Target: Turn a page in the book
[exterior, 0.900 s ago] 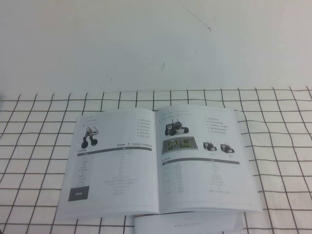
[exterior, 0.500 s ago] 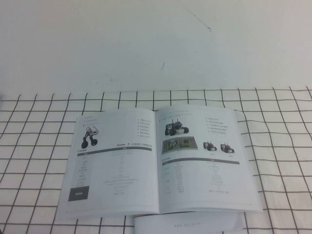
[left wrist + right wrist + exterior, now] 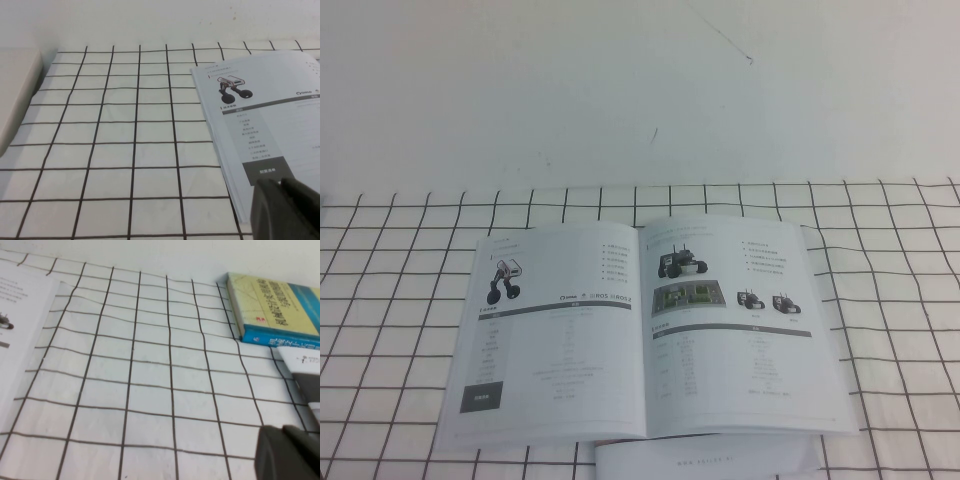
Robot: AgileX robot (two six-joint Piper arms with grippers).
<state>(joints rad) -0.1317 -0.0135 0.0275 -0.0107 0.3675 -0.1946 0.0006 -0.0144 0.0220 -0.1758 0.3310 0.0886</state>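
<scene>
The book [image 3: 560, 340] lies open and flat on the checkered cloth in the high view. Its right-hand sheet is the page [image 3: 745, 340], printed with black wheeled robots, a green picture and a grey-barred table. Neither gripper shows in the high view. In the left wrist view my left gripper [image 3: 280, 184] is shut and empty, hovering over the near outer corner of the book's left sheet [image 3: 265, 120]. In the right wrist view my right gripper [image 3: 282, 429] is shut and empty over bare cloth, well to the right of the page's outer edge [image 3: 20, 325].
A white strip with small grey lettering [image 3: 710, 458] pokes out under the book's near edge. A yellow and blue book [image 3: 275, 310] and a white booklet [image 3: 305, 367] lie beyond the right gripper. A beige slab [image 3: 15, 90] borders the cloth [image 3: 900, 300] on the left.
</scene>
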